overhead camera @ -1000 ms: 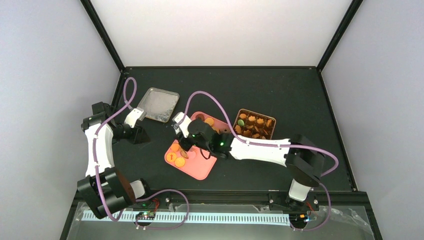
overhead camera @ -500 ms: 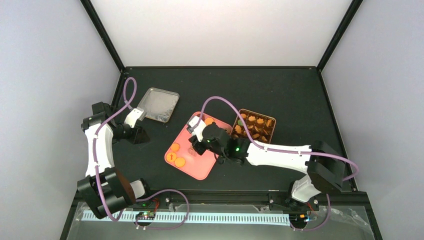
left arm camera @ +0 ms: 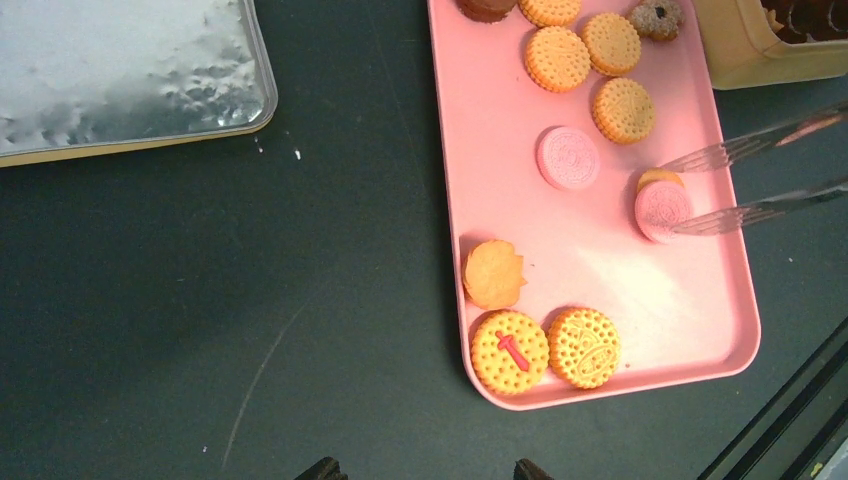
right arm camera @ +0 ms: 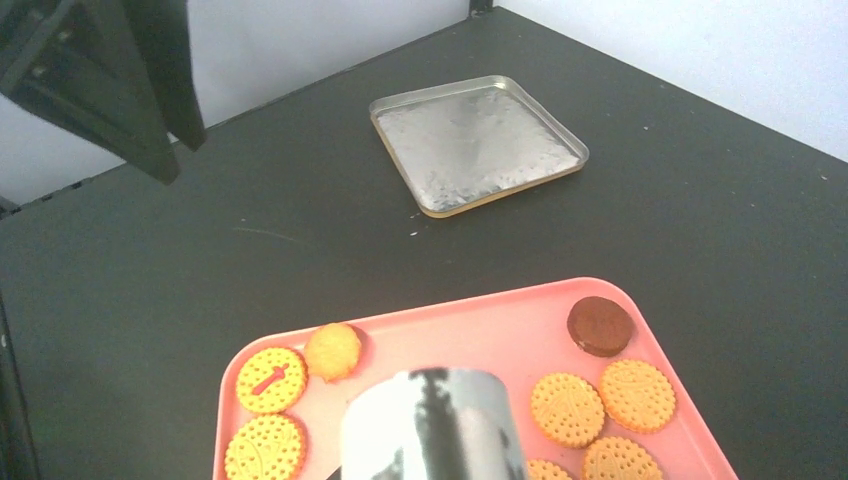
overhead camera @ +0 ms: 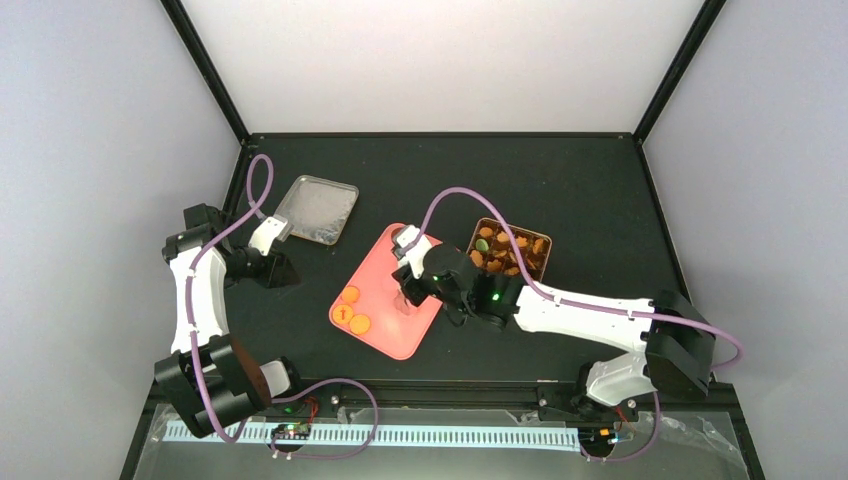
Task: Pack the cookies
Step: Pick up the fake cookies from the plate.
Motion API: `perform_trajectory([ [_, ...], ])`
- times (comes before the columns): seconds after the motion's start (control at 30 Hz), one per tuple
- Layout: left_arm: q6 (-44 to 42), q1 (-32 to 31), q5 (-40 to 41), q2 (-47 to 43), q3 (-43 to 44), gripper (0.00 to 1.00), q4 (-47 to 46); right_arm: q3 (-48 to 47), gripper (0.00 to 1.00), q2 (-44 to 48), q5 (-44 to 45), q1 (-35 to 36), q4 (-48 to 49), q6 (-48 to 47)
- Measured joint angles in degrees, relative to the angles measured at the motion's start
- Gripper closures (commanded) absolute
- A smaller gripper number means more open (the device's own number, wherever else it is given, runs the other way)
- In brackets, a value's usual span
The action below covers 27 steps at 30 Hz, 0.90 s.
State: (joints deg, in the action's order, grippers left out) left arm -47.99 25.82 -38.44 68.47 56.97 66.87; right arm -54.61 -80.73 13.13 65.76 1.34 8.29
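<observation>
The right claw (overhead camera: 416,287) has shifted rightward across the pink tray (left arm camera: 600,275).
It clamps silver tongs (left arm camera: 760,211) whose tips straddle a pink cookie (left arm camera: 658,205); the left claw (left arm camera: 420,468) hangs open, empty.

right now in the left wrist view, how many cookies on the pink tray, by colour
orange-yellow cookies: 8, one partly hidden behind a pink one
pink cookies: 2
dark brown cookies: 2
total on the pink tray: 12
</observation>
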Motion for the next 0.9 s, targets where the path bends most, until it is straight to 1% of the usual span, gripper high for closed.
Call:
perform_trajectory([
  [0.23,0.0,0.0,0.0,0.0,0.0,0.55,0.0,-0.4,0.66,-1.5,-0.2,-2.5,0.5,1.1],
  [0.43,0.0,0.0,0.0,0.0,0.0,0.55,0.0,-0.5,0.64,-4.2,-0.2,-2.8,1.7,1.7],
  [0.6,0.0,0.0,0.0,0.0,0.0,0.55,0.0,-0.5,0.64,-4.4,-0.7,-2.8,2.3,2.3],
  [0.77,0.0,0.0,0.0,0.0,0.0,0.55,0.0,-0.5,0.69,-4.4,-1.4,-2.8,2.5,2.5],
  [0.87,0.0,0.0,0.0,0.0,0.0,0.55,0.0,-0.5,0.69,-4.3,-1.3,-2.8,2.5,2.4],
  [0.9,0.0,0.0,0.0,0.0,0.0,0.55,0.0,-0.5,0.67,-4.2,-1.3,-2.8,2.5,2.3],
])
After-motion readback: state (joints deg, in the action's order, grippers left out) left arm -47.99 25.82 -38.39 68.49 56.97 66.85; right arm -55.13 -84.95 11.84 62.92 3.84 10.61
